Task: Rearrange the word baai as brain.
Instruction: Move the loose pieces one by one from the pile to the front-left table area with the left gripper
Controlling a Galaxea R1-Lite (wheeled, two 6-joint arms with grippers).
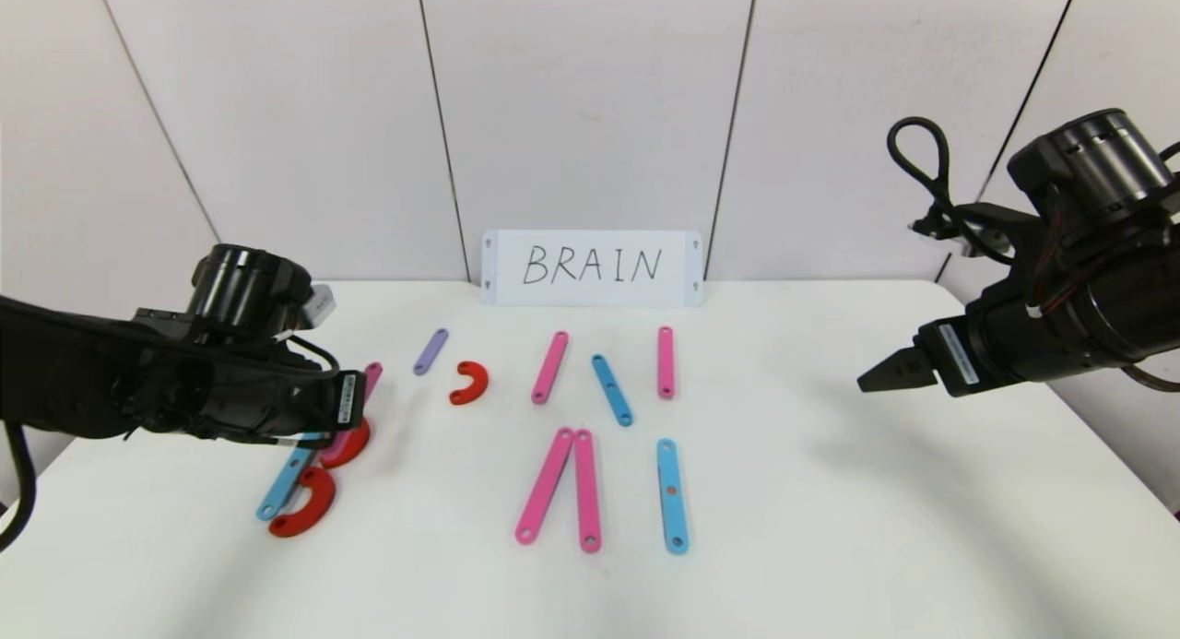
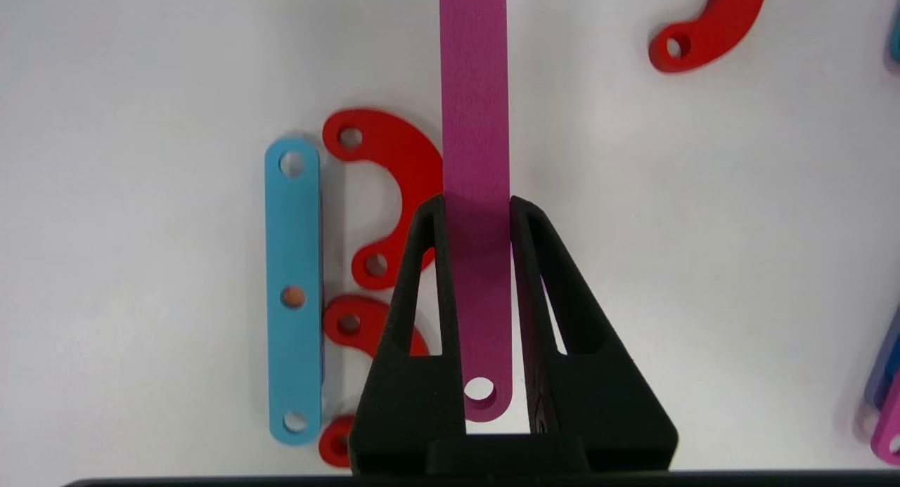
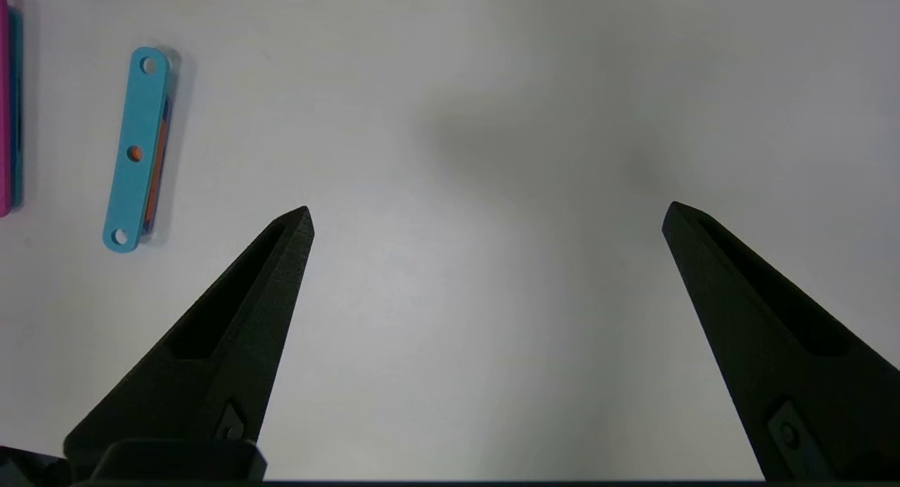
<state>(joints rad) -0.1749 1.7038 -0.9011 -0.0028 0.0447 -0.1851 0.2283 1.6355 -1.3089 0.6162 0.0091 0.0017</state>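
While my left gripper hangs low over the near-left of the white tabletop, its fingers are pinched narrow on the edges of a long flat magenta-pink holed plastic strip, just beside a blue holed strip and two red C-shaped plastic curves. I judge the strip light, stiff and rather slick, so gripping it across its width near the middle suits it, though it may pivot. My right gripper hovers far right, fingers spread wide, holding nothing.
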